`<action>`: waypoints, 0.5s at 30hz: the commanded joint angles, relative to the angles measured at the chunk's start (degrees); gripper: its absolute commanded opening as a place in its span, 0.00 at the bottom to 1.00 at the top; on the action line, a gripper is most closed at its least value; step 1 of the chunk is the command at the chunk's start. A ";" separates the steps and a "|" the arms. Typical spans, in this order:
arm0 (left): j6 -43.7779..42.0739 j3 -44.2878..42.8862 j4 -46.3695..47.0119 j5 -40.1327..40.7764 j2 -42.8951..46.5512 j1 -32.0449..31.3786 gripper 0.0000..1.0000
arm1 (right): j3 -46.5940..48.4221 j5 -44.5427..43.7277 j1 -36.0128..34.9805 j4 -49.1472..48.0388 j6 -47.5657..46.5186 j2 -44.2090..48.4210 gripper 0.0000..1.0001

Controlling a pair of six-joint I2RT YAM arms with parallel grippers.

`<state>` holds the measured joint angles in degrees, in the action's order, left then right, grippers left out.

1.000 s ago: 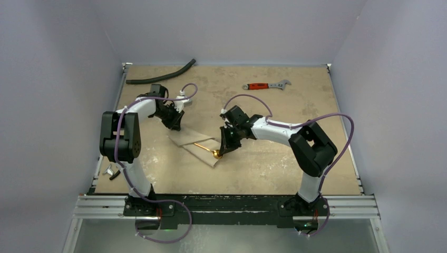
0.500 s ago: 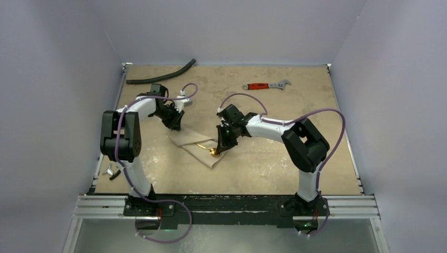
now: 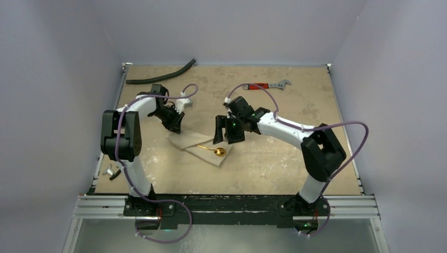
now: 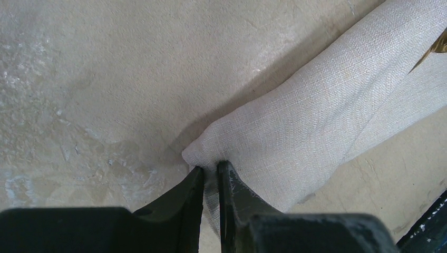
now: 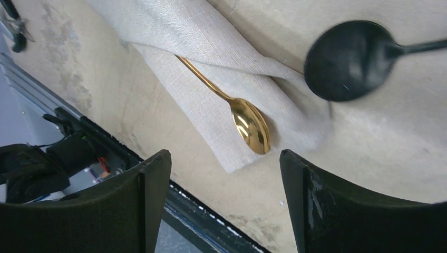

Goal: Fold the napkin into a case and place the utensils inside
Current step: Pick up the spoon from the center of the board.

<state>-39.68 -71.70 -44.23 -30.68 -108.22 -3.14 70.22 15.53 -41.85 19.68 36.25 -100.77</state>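
**Seating the spoon [image 5: 250, 126] in the napkin [image 4: 295, 137] case**

My left gripper [image 4: 210, 169] is pinching the napkin's corner, left of the tabletop's centre. My right gripper [image 5: 225, 158] is hovering wide open over the spoon, whose handle is lying under the fold. Next, I judge: going for the black spoon.

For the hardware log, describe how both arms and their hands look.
Both the left arm and right arm have white tubular links joined by blocky black joint housings, with a purple cable looping loosely along each. The left hand and right hand each end in two plain black fingers.
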 commanded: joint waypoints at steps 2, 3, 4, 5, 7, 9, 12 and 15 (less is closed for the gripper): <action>-0.67 -1.78 -2.31 -1.93 -0.11 0.06 0.15 | -5.69 -1.49 4.45 0.80 4.94 6.53 0.77; -0.60 -1.93 -2.41 -1.93 0.00 0.06 0.15 | -6.92 -1.74 5.50 -0.25 6.15 6.91 0.77; -0.45 -2.16 -2.50 -1.92 0.14 0.10 0.15 | -7.81 -1.93 6.47 -1.18 7.11 6.95 0.77; -0.34 -2.39 -2.65 -1.89 0.35 0.14 0.16 | -8.34 -2.27 6.86 -2.21 8.20 6.66 0.77; -0.10 -3.07 -3.06 -1.84 0.70 0.15 0.20 | -8.68 -2.79 7.04 -4.31 10.19 5.53 0.77; 0.19 -4.29 -3.65 -1.47 0.87 0.28 0.28 | -8.54 -3.15 7.30 -6.58 12.01 3.76 0.79; 0.53 -6.99 -5.26 -1.49 0.98 1.11 0.40 | -7.23 -5.03 7.91 -8.87 13.70 0.54 0.79; 0.37 -10.77 -7.98 -1.18 0.47 1.60 0.55 | -4.92 -7.37 8.31 -9.58 13.35 -3.23 0.79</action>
<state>-39.57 -76.71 -48.62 -30.65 -108.25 -2.70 61.98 12.40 -34.02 12.91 47.37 -100.68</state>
